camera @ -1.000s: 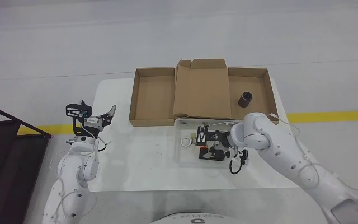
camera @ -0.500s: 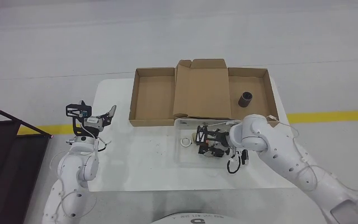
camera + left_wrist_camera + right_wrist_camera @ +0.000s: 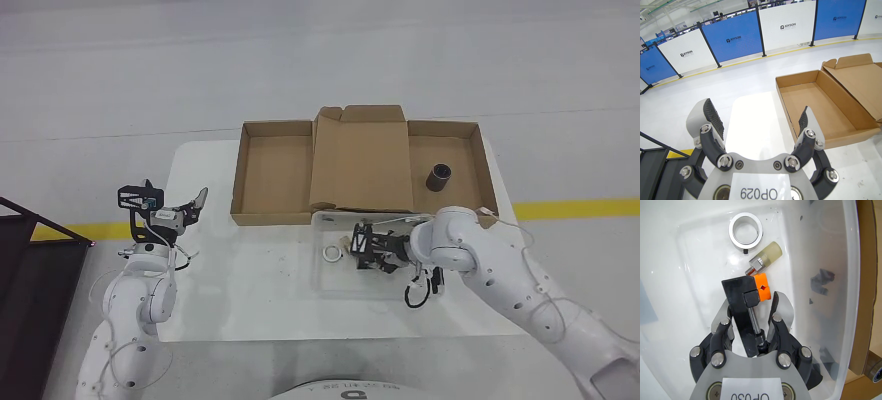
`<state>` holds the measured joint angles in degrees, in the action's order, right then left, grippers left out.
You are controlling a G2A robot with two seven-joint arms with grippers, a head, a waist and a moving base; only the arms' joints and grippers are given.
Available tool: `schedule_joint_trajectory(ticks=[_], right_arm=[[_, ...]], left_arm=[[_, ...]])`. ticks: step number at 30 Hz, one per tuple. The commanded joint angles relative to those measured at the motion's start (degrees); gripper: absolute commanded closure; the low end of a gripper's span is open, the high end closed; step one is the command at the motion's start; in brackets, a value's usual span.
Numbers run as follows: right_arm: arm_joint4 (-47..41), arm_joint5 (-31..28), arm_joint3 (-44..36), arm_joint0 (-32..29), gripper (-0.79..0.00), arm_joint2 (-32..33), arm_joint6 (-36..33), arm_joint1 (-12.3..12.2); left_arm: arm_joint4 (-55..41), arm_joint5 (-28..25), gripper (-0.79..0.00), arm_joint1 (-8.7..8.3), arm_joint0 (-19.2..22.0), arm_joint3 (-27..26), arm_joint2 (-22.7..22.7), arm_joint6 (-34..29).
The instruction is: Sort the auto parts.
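My right gripper hangs inside a clear plastic tray, closing on a black clamp with a threaded screw and an orange block. Just beyond the clamp lie a beige cylinder with a metal bolt end and a silver ring. From above, the right gripper is at the tray's middle part, by the ring. My left gripper stands open over the table's left edge, holding nothing.
An open cardboard box with a raised middle flap lies behind the tray; a black cylinder stands in its right compartment. Its left compartment is bare. A dark scrap shows at the tray's wall. A black rack stands left of the table.
My right gripper has closed further around the black clamp. The left arm has stayed still.
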<state>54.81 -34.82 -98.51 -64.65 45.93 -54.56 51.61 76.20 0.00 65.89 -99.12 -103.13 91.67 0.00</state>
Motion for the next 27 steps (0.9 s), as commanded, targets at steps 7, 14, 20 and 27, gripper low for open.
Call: schedule_joint_trajectory(ticks=[7,14,20,27], right_arm=[[-3.0,-4.0,-2.6,-2.5,0.0,5.2,4.4,-1.5],[-10.0,-14.4,-5.0,-9.4,0.0,17.5,13.4,-4.7],[-14.1,-23.2,-4.3,-15.9,0.0,26.4,22.4,-6.6],[-16.5,-23.2,-4.5,-17.8,0.0,26.8,25.6,-7.0]], left_arm=[[0.0,0.0,-0.785,0.0,0.0,0.0,0.0,0.0],[0.0,0.0,-0.785,0.0,0.0,0.0,0.0,0.0],[0.0,0.0,-0.785,0.0,0.0,0.0,0.0,0.0],[0.0,0.0,-0.785,0.0,0.0,0.0,0.0,0.0]])
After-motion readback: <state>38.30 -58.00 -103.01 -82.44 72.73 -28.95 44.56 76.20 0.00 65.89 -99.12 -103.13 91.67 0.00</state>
